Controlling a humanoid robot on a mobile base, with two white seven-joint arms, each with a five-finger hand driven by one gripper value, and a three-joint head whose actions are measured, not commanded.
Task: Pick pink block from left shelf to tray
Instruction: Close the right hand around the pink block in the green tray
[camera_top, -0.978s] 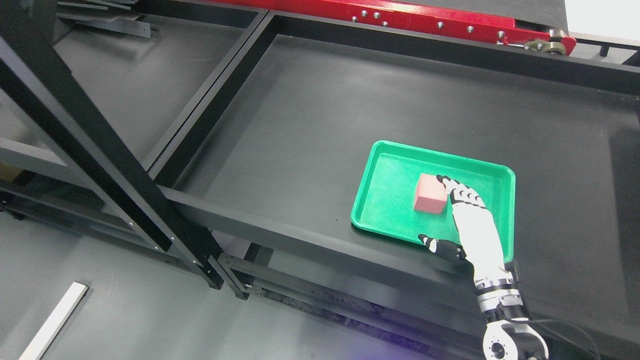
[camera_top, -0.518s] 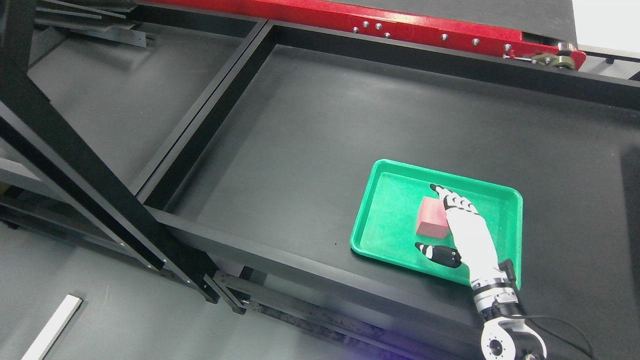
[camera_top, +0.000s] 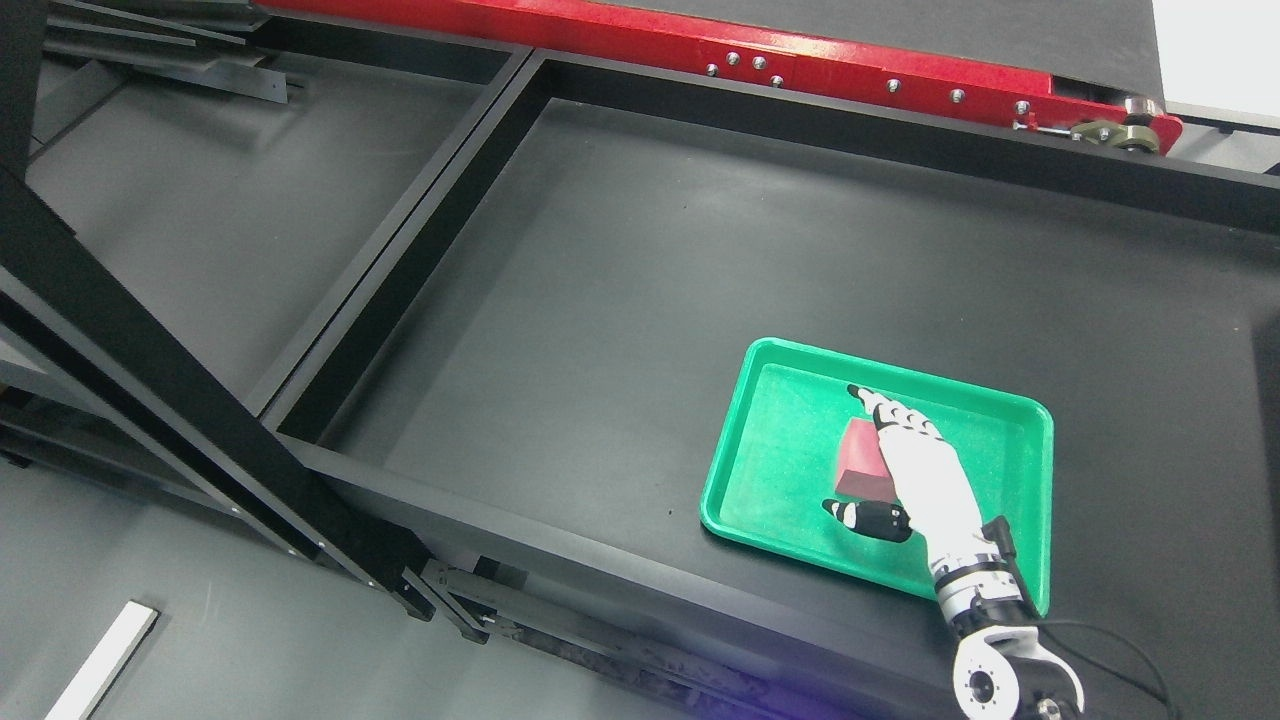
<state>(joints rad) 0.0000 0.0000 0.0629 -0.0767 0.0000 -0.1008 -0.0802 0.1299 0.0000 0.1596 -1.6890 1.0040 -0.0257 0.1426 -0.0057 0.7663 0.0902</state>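
My right hand (camera_top: 905, 475) hovers over the green tray (camera_top: 780, 480) on the shelf, fingers (camera_top: 895, 415) extended and thumb spread, gripping nothing. The pink block (camera_top: 860, 460) lies inside the tray, partly hidden beneath my fingers. If I withdraw carelessly, a fingertip could clip the block and tip it.

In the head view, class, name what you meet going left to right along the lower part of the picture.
White strip → black diagonal frame beam → green tray → pink block → right hand.
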